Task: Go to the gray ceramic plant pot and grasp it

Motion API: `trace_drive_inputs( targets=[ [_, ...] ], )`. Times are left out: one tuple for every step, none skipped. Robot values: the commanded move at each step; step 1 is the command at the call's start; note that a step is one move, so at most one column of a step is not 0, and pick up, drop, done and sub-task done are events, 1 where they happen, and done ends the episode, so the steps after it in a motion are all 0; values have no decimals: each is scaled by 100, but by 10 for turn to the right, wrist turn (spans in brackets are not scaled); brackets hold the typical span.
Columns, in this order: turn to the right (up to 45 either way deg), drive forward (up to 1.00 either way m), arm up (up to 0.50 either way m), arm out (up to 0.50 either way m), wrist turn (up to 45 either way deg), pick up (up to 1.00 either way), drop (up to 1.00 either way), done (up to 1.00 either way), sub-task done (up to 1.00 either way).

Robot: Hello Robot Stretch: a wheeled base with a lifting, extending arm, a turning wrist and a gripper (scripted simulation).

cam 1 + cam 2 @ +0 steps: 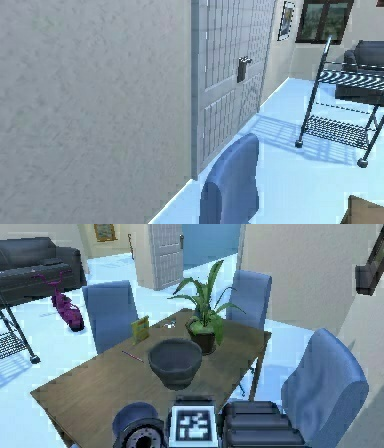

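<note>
Looking through the forward view, I am seeing a gray wall (90, 90) taking up the forward view's left. A paneled door (225, 80) with a handle (244, 68) is standing beside it. The back of a blue seat (232, 185) is rising from the bottom edge. A wire rack (340, 110) is standing at the forward view's right, in front of a dark sofa (362, 70).

Switching to the arm side view, I am watching the gripper (140, 427) showing at the bottom edge, against a wooden table (90, 389). I cannot tell how the jaws are standing, nor whether they are holding anything. The gray pot (177, 362) is standing on the table just beyond the jaws, slightly toward the arm side view's left. Farther out from the jaws, past that pot, a leafy plant (205, 299) is growing from a dark planter (205, 339). Blue chairs (110, 309) are standing around the table.
</note>
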Motion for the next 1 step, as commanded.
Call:
trace_drive_inputs(
  targets=[
    [0,0,0,32,0,0,0,0,0]
  ],
)
